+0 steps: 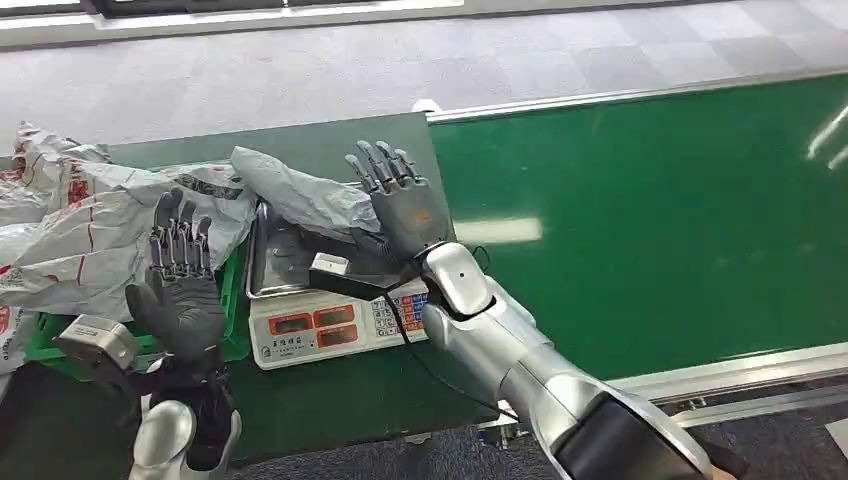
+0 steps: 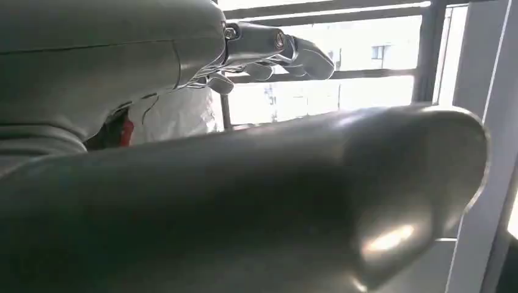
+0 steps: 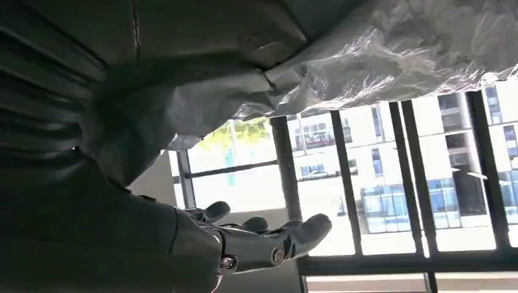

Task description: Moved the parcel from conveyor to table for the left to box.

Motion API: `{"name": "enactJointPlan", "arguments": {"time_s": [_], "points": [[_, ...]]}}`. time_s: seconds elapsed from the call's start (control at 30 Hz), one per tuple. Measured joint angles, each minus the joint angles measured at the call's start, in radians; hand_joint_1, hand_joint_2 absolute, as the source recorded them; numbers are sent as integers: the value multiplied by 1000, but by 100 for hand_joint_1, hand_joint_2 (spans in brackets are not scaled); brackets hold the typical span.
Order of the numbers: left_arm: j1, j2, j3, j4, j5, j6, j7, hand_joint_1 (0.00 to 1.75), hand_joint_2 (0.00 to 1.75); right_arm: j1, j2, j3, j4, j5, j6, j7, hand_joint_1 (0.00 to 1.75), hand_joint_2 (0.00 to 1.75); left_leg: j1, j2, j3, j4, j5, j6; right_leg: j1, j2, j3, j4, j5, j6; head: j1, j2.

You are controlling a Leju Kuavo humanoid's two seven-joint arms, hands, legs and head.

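Grey parcel [image 1: 300,195] on scale [image 1: 320,320]; right hand [image 1: 400,205] grip unclear.

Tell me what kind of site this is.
Probably a parcel sorting or logistics station: a green conveyor belt, a weighing scale with a grey parcel over it, and a green bin piled with more bagged parcels.
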Motion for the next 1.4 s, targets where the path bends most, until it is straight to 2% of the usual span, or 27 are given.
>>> {"name": "enactJointPlan", "arguments": {"time_s": [0.07,0.1,0.2,0.33,0.47,0.57,0.83,1.0,1.17,1.3,1.4], "points": [[0,-2,0,0,-7,0,-1,0,0,11,-3,-9,-9,-14,-4,-13,0,0,0,0,0,0,0,0,0,0,0,0,0,0,0,0],[0,-2,0,0,-12,1,-4,0,0,28,-6,-20,-34,-41,-3,-36,0,175,0,0,0,0,0,0,0,0,0,0,0,0,0,0],[2,-3,0,-2,-55,10,-12,0,0,131,-30,-45,-205,-153,66,-104,0,175,0,0,0,0,0,0,0,0,0,0,0,0,0,0],[2,-3,2,-13,-110,31,-10,0,0,333,-108,-47,-532,-291,227,-112,0,175,0,-3,-1,0,-1,0,0,-3,0,-1,-2,0,0,0],[2,-1,8,-37,-133,41,-7,0,0,489,-178,-79,-770,-393,298,-170,0,175,0,-2,-2,0,-3,0,0,-2,0,-1,-2,0,0,0],[4,2,13,-49,-134,49,-7,0,0,587,-216,-123,-912,-575,417,-226,0,175,0,-4,-1,0,-3,0,0,-3,1,-1,-3,0,0,0],[57,24,35,-95,-135,67,-20,0,0,832,-286,-295,-1158,-705,476,-294,0,175,0,-4,-2,0,-4,0,0,-4,1,-1,-3,1,0,0],[72,29,36,-103,-252,88,5,0,0,933,-290,-368,-1262,-728,500,-353,0,175,0,-4,-2,0,-4,0,0,-4,1,-1,-4,1,0,0],[75,32,32,-102,-362,115,28,0,0,974,-290,-395,-1312,-757,521,-364,0,175,0,-3,0,0,-4,0,0,-3,1,-1,-4,1,0,0],[35,55,-7,-68,-792,154,200,0,0,995,-280,-438,-1326,-782,544,-370,0,175,0,-4,-1,0,-4,0,0,-4,1,-1,-3,1,0,0],[-53,81,-51,22,-1081,103,297,0,0,972,-267,-452,-1325,-782,582,-366,0,175,0,-3,-1,0,-2,0,0,-4,2,-1,-2,0,0,0]]}}
